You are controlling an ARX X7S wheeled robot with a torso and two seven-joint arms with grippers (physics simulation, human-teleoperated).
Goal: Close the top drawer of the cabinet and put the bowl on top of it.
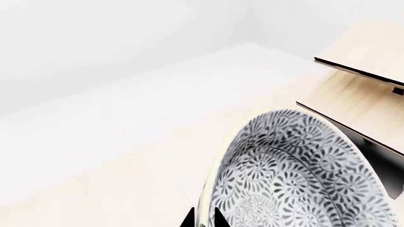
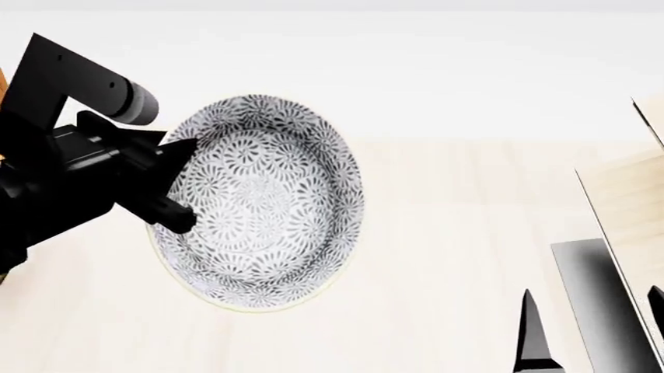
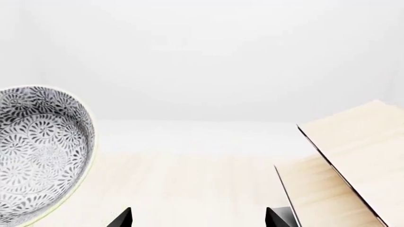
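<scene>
The bowl [image 2: 260, 202], white with a dense grey-blue petal pattern, hangs tilted above the pale table [image 2: 467, 233] with its inside turned toward the head camera. My left gripper [image 2: 179, 180] is shut on the bowl's left rim. In the left wrist view the two black fingertips of this gripper [image 1: 203, 220] pinch the rim of the bowl [image 1: 296, 175]. My right gripper [image 3: 198, 218] stands open and empty at the head view's lower right [image 2: 593, 326], and the bowl [image 3: 41, 151] lies to its side. The top drawer is out of view. Of the cabinet only an orange-brown sliver [image 2: 2, 78] shows.
A pale light-wood shelf structure [image 2: 623, 217] with thin dark edges stands at the right, close to my right gripper. This shelf structure also shows in the left wrist view [image 1: 360, 47] and in the right wrist view [image 3: 353, 156]. A white wall lies behind the table.
</scene>
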